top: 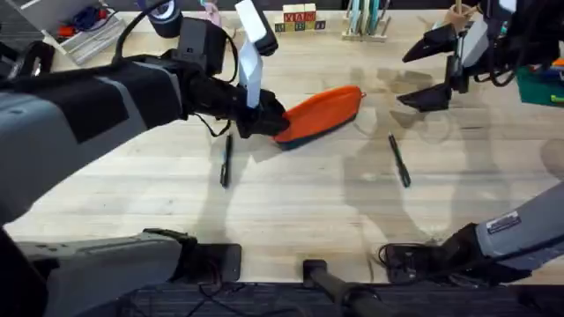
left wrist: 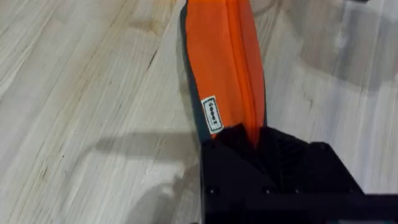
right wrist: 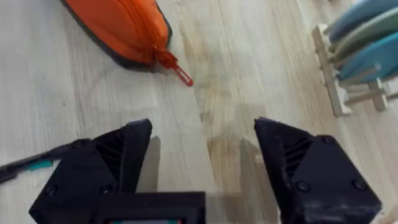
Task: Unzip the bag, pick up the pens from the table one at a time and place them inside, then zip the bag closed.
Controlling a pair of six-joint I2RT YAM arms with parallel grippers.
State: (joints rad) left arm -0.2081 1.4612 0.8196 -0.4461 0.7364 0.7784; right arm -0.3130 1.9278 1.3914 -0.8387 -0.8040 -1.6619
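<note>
Table [top: 300, 211]: light planks, bearing both pens; wooden rack [right wrist: 339, 74] with pale sticks at far edge, beyond right gripper.
Bag [top: 322, 113]: orange, navy base, held up at one end between the two grippers; zipper closed along top, red pull tab [right wrist: 180, 73] at the end nearer right gripper.
Left gripper [top: 264, 119]: closed on bag's end opposite the pull, fingers [left wrist: 273, 155] pinching seam; apparently anchoring bag so zipper can be drawn without dragging it.
Right gripper [right wrist: 202, 155]: raised above table, fingers [right wrist: 118, 158] spread wide, holding nothing; pull tab just ahead of it, apart, probably next target.
Pens: one [top: 226, 163] just below left gripper, near bag's held end; other [top: 399, 161] near right gripper, well apart from bag, tip seen beside its finger [right wrist: 28, 165].
Stage: unzipping not yet begun; both pens still outside.
</note>
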